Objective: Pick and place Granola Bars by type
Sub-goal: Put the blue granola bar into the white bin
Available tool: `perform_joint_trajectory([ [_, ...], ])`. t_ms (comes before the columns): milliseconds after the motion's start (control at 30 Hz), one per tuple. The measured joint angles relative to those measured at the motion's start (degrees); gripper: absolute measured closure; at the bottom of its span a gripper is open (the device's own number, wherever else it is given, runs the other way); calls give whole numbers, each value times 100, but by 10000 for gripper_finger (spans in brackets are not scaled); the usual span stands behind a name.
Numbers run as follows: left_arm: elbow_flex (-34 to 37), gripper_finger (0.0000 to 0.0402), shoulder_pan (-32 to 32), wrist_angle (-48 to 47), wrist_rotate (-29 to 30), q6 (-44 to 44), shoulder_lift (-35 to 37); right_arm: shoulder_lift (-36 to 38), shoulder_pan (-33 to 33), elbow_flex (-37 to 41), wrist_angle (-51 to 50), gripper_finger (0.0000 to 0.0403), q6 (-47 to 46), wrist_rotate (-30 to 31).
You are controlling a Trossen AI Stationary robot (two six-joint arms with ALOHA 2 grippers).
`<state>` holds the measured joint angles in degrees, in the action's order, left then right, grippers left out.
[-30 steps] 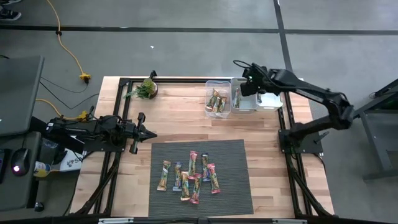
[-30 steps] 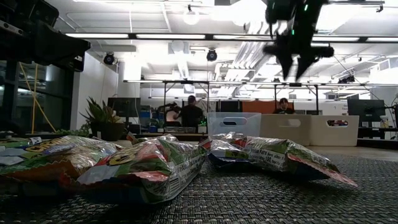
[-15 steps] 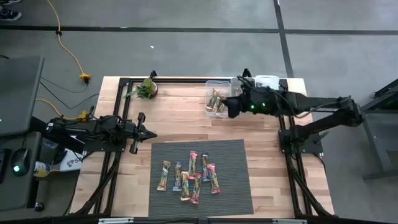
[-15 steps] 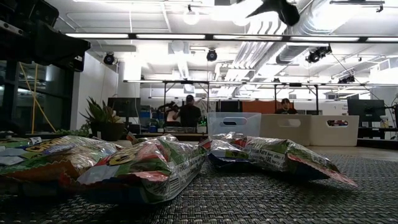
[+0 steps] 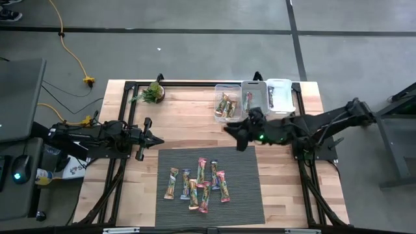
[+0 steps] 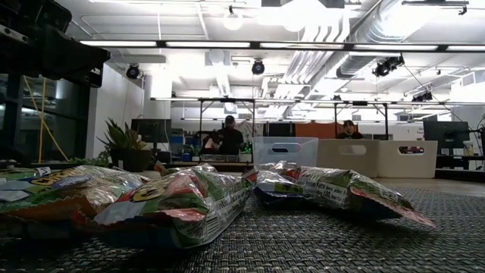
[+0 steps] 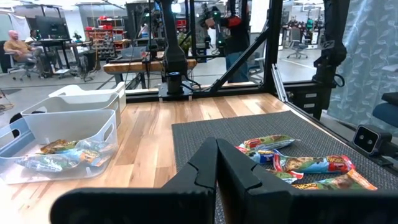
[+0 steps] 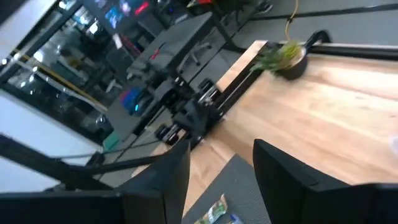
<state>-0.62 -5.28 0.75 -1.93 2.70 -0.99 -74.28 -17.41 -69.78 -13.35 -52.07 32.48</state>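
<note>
Several granola bars (image 5: 198,184) in shiny orange, pink and blue-green wrappers lie flat on the dark mat (image 5: 240,195); they also show in the low view (image 6: 182,201) and the left wrist view (image 7: 298,163). More bars lie in the clear bin (image 5: 226,105) and the middle bin (image 5: 249,101) at the far edge. My right gripper (image 5: 234,138) hangs open and empty in the air between the bins and the mat, its fingers (image 8: 177,171) pointing toward the table's left. My left gripper (image 5: 158,140) rests shut at the table's left edge, its fingertips (image 7: 216,158) together.
A third, white bin (image 5: 281,96) stands right of the other two. A small potted plant (image 5: 153,93) sits at the far left corner. Bare wood lies between the bins and the mat. People stand in the room beyond the table.
My right gripper has swung from above the middle bin toward the table's near and left side, to a spot over the bare wood by the mat's far edge. It has tipped up from pointing down to nearly level, rising out of the low view. It has stayed open.
</note>
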Motion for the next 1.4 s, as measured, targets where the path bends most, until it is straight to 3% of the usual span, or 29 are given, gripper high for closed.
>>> perform_joint_trajectory([
  [200, 0, 401, 0, 0, -2, 0, 1, -1173, -204, -1206, -434, 244, 106, -44],
  [467, 0, 401, 0, 0, -2, 0, 2, -2820, -199, -3626, -3005, 244, -736, -141],
  [667, 0, 401, 0, 0, -1, 0, 1, -3690, -198, -4827, -4138, 244, -1207, -307],
  [1100, 0, 401, 0, 0, 0, 0, 2, -4468, -151, -5005, -5315, 244, -3238, -1241],
  [1400, -1, 401, 0, 0, 0, 0, 1, -5109, -177, -5005, -5082, 244, -4059, -1810],
])
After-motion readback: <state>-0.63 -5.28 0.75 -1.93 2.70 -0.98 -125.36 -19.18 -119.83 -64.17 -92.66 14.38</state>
